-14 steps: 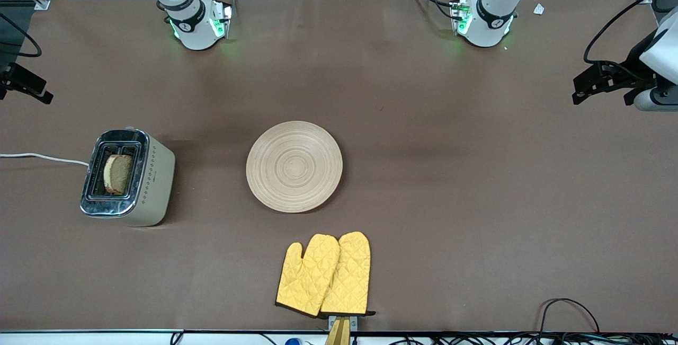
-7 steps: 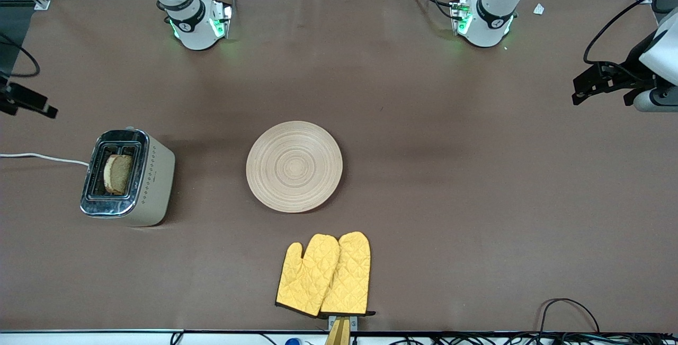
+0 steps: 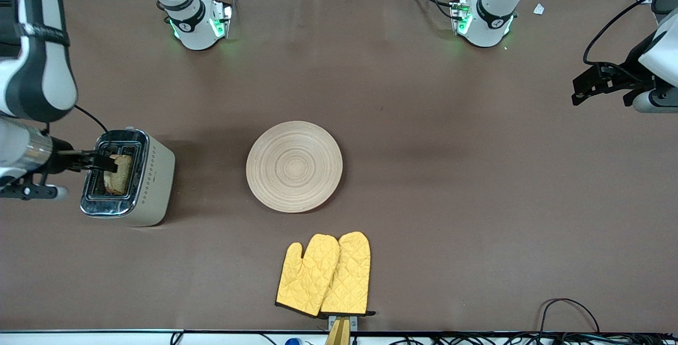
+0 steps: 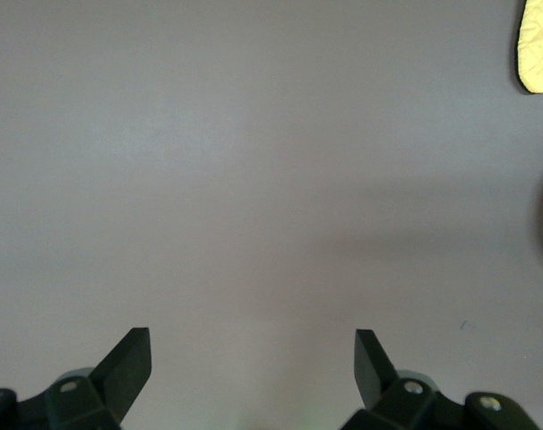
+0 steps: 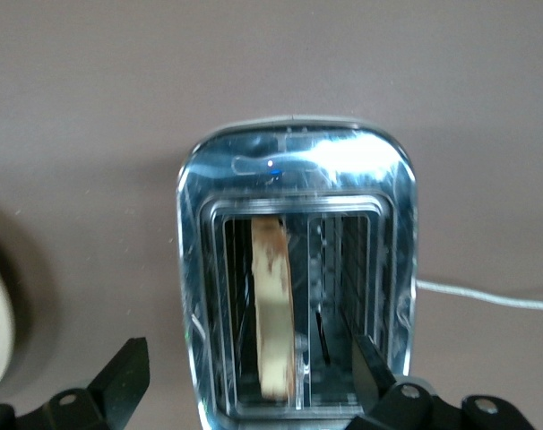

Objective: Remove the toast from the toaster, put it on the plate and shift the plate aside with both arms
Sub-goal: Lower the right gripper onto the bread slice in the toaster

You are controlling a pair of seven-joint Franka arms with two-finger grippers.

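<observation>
The toast [image 3: 121,173] is seen standing on edge in one slot of the toaster [image 3: 127,178], at the right arm's end of the bench [image 3: 450,202]. It is a light-brown slice with a darker crust; in the right wrist view [image 5: 273,309] only its thin pale edge with brown flecks is shown, upright between the slot's wire guides, while the slot beside it holds nothing. The toaster is a beige box with a shiny chrome top, and a white cord [image 5: 486,297] is seen leading away from it across the bench.

The right claw [image 3: 100,162] is held over the toaster's top, its fingers spread wide to either side of the slots in the right wrist view [image 5: 249,372]; whether a fingertip touches the slice is hard to judge from the front view, though it appears just clear.

The plate [image 3: 294,166], round, pale and ringed with concentric grooves, is set flat near the middle of the bench, well apart from the toaster. A pair of yellow quilted oven mitts [image 3: 324,275] is laid nearer to the front camera than the plate.

The left claw [image 3: 601,82] is parked over the left arm's end of the bench, its fingers wide apart [image 4: 252,367] with only bare brown cloth between them.
</observation>
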